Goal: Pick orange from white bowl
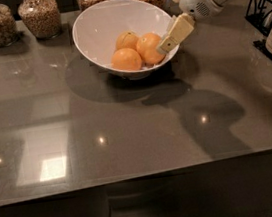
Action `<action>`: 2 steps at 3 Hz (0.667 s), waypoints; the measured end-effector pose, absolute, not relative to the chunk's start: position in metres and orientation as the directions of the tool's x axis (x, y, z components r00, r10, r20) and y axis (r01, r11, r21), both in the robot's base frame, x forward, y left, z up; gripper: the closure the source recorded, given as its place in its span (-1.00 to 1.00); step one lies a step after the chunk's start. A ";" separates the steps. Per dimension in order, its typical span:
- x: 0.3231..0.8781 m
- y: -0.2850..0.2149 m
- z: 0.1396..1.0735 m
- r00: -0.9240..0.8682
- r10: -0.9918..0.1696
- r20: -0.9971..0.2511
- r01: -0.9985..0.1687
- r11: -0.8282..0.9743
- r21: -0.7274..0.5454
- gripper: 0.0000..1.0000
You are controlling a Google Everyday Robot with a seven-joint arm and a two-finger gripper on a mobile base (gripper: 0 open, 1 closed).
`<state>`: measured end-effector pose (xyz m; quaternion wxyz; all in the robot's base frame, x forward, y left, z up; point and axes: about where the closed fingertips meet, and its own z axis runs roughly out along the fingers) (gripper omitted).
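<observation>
Fingers (176, 33) show here as two tan slabs spread wide apart, one slanting down and to the left from the white wrist to the bowl's right edge, the other up behind it. At its tip, the gripper (164, 47) hangs over the low right edge of the white bowl (94, 23), which stands on the grey table (129, 131) in front of a row of glass jars (39, 15).

Three oranges lie bunched at the bottom of the bowl. The nearest orange (149, 48) is the right-hand one, just beside the tan tip, on the tip's left and a little lower. A second orange (126, 60) lies in front and to the left, and a third (127, 40) lies behind.

By my reading, the step in hand is the approach: the tool is at the bowl, yet nothing is held and no fruit is lifted. The next move calls for going further in over the rim and down, so that the right-hand orange sits between the pads, not beside them. The squeeze should fall across its widest part, since the round skin could slip and its neighbours press close on the left.
</observation>
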<state>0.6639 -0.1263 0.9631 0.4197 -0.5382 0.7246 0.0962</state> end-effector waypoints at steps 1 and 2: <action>0.679 -0.123 0.941 -0.103 -0.705 -0.702 -0.871 0.405 -0.278 -0.64; 0.688 -0.118 0.920 -0.130 -0.710 -0.692 -0.885 0.398 -0.242 -0.54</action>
